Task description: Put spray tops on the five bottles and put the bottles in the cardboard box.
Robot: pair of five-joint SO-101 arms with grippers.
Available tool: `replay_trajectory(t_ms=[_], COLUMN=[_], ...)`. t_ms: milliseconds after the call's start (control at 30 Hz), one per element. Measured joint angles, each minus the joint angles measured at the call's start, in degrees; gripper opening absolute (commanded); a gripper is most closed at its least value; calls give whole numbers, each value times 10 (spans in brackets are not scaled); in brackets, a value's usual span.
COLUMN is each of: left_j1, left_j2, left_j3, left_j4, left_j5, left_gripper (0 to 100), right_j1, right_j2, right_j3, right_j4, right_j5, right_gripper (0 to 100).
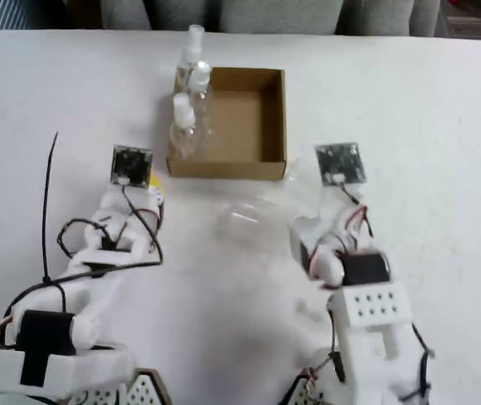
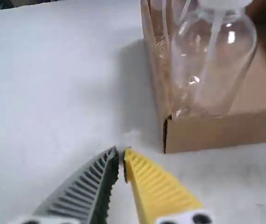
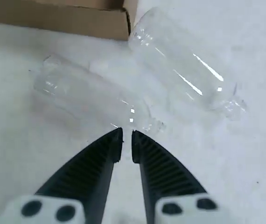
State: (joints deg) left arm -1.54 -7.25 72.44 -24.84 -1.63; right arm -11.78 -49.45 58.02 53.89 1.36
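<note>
3 capped bottles (image 1: 197, 84) stand in the box (image 1: 253, 126), along the side nearer the left arm (image 1: 105, 245). 2 bare bottles lie on the tabletop (image 1: 443, 126) in front of the box. The near bottle (image 3: 86, 95) has its open neck just beside the tips of the right arm (image 1: 359, 270). The far bottle (image 3: 179, 63) lies with its base by the box corner. Both arms' jaws are closed on nothing, the left arm's resting by the box's front corner.

The step in hand looks like picking up the near bottle so it can take a top. The right jaws should spread wide first, then close across the body just behind the neck rather than on the neck, which is probably too narrow to hold firm. Clear round plastic will likely roll and slip, so come down square over it, squeeze gently, and stand it upright well apart from the far bottle. No top for it can be made out.
</note>
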Motion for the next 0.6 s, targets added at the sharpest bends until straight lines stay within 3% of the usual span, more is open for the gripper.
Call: replay_trajectory(t_ms=[300,600], left_j1=[0,0], left_j2=[0,0], left_j3=[-1,-1], left_j4=[0,0], left_j5=[0,0], left_gripper=[23,23], right_j1=[-21,-101], right_j2=[140,236], right_j3=[-126,-136], right_j4=[0,0], right_j5=[-170,-326], right_gripper=[33,313])
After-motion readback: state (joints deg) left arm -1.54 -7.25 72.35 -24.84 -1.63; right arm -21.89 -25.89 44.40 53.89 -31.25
